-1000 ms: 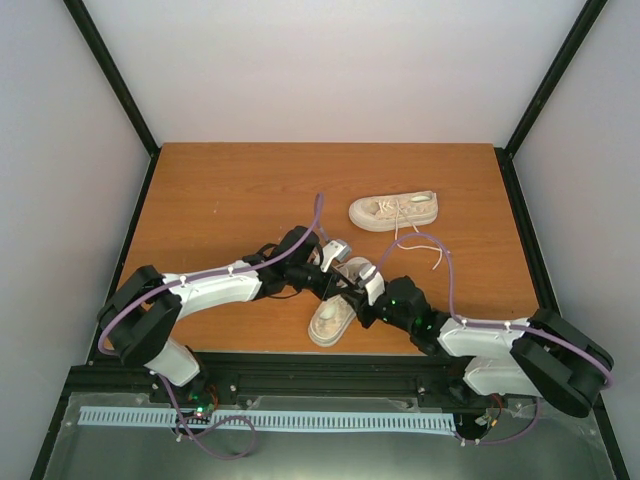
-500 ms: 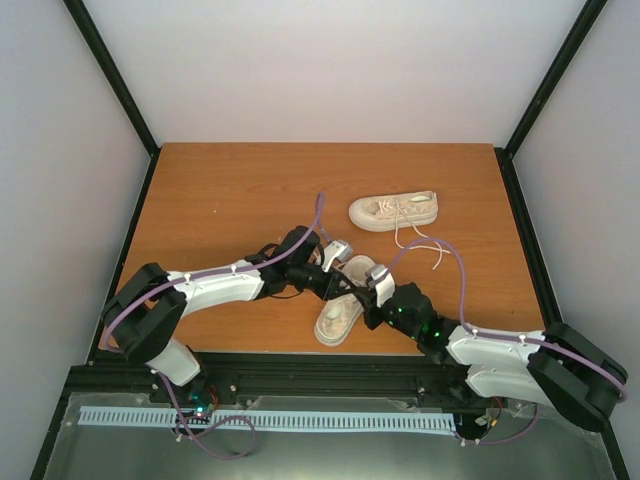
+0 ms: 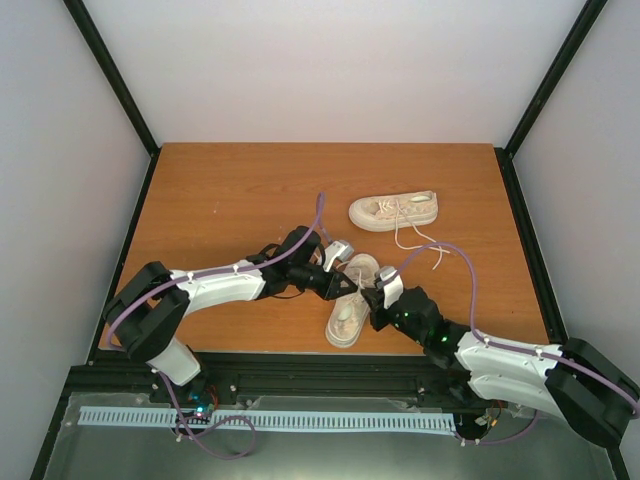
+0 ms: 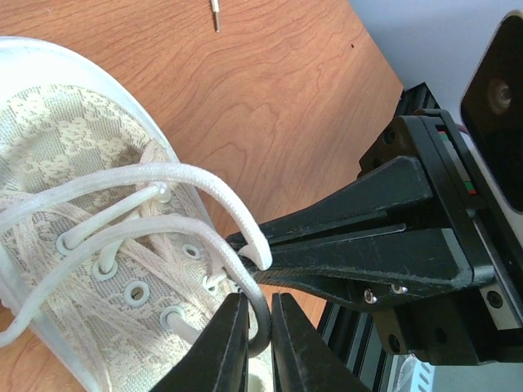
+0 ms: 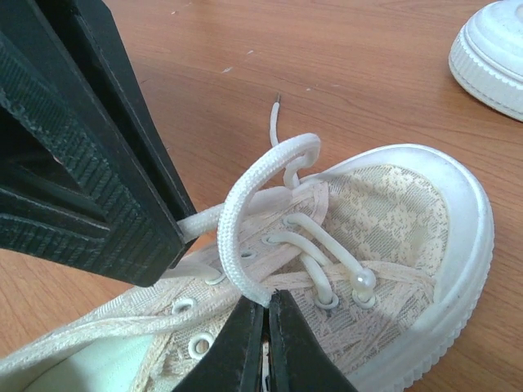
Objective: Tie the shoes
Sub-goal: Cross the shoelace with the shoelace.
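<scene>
Near shoe (image 3: 343, 322): cream lace-patterned canvas with a pale rubber sole. It stands on its sole close to the front edge of the wooden worktop (image 3: 220, 200), about mid-width, with its toe pointing away from the arm bases. Its thin white lace (image 5: 231, 220) is threaded through the eyelets but untied, and one stretch of it rises in an arch above the tongue. The left arm (image 3: 215, 287) and right arm (image 3: 500, 355), white-shelled with purple cable, reach inward from either side and meet over this shoe. The right fingers (image 5: 237, 351) are pressed together on the lower end of the arch, just above the eyelets. The left fingers (image 4: 225, 351) stand almost together, with a strand of the same lace passing between them (the right wrist view shows it coming out of their tips). The two sets of fingertips sit just beside each other over the eyelets. One lace end (image 5: 274, 114) lies flat on the wood just past the shoe's left side. Far shoe (image 3: 393, 211): the matching one, also on its sole, set crosswise on the worktop right of centre and well apart from the first. Its loose laces (image 3: 418, 242) trail over the wood toward the front. Beyond it are bare wood and then the pale back wall (image 3: 330, 70) between black frame posts.
</scene>
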